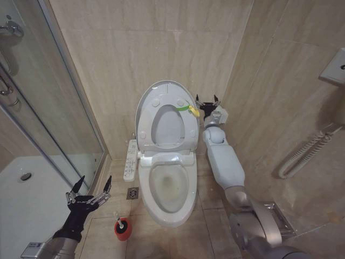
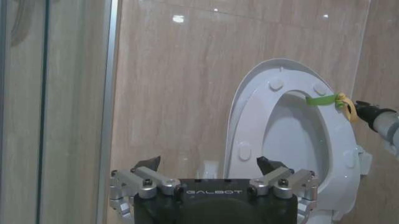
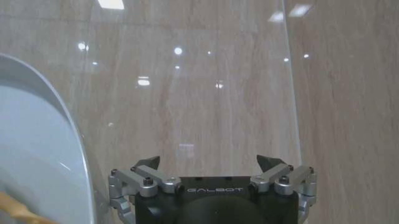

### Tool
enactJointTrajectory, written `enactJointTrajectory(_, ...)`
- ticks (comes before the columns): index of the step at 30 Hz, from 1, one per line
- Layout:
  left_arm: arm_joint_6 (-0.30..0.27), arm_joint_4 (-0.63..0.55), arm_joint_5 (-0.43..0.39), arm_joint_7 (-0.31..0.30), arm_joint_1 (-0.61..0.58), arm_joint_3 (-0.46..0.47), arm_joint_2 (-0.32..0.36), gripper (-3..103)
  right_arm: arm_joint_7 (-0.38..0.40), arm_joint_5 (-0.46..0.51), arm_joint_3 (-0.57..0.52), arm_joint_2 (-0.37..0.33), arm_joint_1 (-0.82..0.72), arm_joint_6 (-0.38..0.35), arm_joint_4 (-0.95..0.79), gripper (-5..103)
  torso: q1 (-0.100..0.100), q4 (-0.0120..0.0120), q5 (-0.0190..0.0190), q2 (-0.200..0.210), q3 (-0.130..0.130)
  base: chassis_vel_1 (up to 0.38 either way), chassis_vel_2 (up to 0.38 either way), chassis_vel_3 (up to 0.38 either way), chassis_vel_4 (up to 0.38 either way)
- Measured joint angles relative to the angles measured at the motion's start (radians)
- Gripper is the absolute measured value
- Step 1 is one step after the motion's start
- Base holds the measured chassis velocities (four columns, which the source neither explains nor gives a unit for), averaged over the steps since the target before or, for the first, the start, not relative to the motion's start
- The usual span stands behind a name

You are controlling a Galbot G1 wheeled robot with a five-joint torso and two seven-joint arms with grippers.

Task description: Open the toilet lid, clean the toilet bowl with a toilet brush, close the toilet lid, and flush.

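"GALBOT" is printed in pale letters on each gripper's black body in both wrist views. The toilet lid (image 1: pixel 146 102) and seat stand raised against the tiled wall, long axis upright, with the green-and-yellow loop tag (image 1: pixel 187 109) at the top right edge just beside the spread right gripper (image 1: pixel 207 100); whether they touch is hard to tell. The toilet bowl (image 1: pixel 171 189) lies uncovered, its long axis running away from the wall, while the left gripper (image 1: pixel 90 183), fingers spread and empty, hangs above the floor near the toilet brush (image 1: pixel 121 225) in its red holder (image 1: pixel 123 230), its arm cut off by the frame.
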State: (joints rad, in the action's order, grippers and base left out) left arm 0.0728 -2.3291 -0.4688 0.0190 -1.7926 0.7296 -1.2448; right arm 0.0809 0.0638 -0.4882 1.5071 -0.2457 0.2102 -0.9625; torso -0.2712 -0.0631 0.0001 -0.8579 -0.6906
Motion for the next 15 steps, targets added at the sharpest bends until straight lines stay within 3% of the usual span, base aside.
enactJointTrajectory(6,0.000,0.000,0.000,0.000,0.000,0.000,0.000,100,-0.010,-0.042,-0.035,0.019,0.046,0.043,0.088,100,0.000,0.0001,-0.0002,0.000,0.000,0.000,0.000,0.000,0.000)
enactJointTrajectory(15,0.000,0.000,0.000,0.000,0.000,0.000,0.000,100,-0.020,-0.018,0.000,0.008,0.026,0.029,0.048,100,0.000,-0.0001,-0.0001,0.000,0.000,0.000,0.000,0.000,0.000)
